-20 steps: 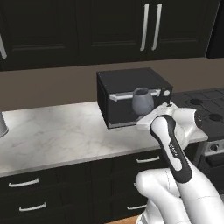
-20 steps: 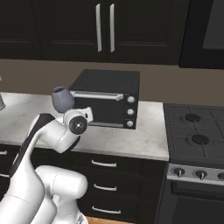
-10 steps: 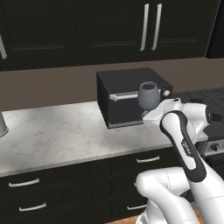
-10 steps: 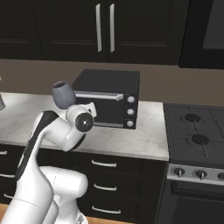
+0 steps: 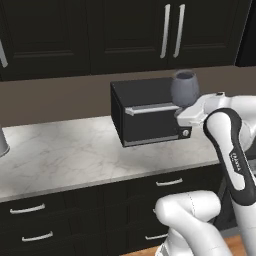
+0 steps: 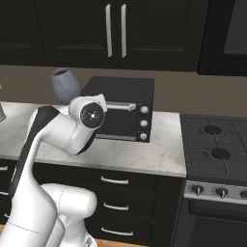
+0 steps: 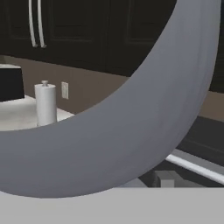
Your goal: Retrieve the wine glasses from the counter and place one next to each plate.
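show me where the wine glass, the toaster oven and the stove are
wine glass [image 5: 184, 89], left base view, on the front of its rounded bowl
toaster oven [image 6: 126, 118], right base view, on its dark front door
stove [image 6: 218, 149], right base view, on the cooktop between the burners

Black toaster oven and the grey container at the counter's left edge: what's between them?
Bare marble counter between black toaster oven and grey container, left base view.

My forearm [image 5: 233, 159] carries a small line of light lettering along its dark stripe, too small to read. Nothing else I can see bears legible text, numbers or signs.
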Available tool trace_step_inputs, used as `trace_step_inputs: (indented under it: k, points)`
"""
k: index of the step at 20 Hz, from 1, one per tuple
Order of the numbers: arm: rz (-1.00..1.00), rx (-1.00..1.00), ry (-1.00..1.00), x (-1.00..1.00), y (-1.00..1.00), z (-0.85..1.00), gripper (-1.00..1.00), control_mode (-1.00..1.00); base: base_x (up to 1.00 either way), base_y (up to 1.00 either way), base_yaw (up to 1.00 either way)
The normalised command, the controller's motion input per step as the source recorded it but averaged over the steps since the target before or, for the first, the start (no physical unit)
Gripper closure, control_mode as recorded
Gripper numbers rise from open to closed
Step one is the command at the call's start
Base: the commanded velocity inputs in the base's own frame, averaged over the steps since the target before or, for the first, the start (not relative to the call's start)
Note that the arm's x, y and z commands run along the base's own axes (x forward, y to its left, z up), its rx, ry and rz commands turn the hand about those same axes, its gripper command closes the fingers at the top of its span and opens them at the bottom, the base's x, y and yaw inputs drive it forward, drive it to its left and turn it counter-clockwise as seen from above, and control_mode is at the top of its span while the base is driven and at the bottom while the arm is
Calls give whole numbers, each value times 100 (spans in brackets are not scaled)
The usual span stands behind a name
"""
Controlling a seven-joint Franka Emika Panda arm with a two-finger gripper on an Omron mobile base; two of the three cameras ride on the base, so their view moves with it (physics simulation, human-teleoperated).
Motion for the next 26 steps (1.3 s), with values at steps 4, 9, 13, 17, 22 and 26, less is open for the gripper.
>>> trace_step_inputs:
  k: [4, 9, 13, 17, 22, 26]
  points:
    - [0, 4, -1, -24, -24, 32, 100, -100, 0, 0, 0]
    - [0, 2, 0, -8, 0, -1, 100, 100, -6, 3, 0]
    - [0, 0, 0, 0, 0, 0, 100, 100, -54, 37, 16]
    - [0, 0, 0, 0, 0, 0, 100, 100, -51, 74, 32]
    - [0, 0, 0, 0, 0, 0, 100, 100, -22, 88, 43]
    - [0, 0, 0, 0, 0, 0, 100, 100, 0, 58, 56]
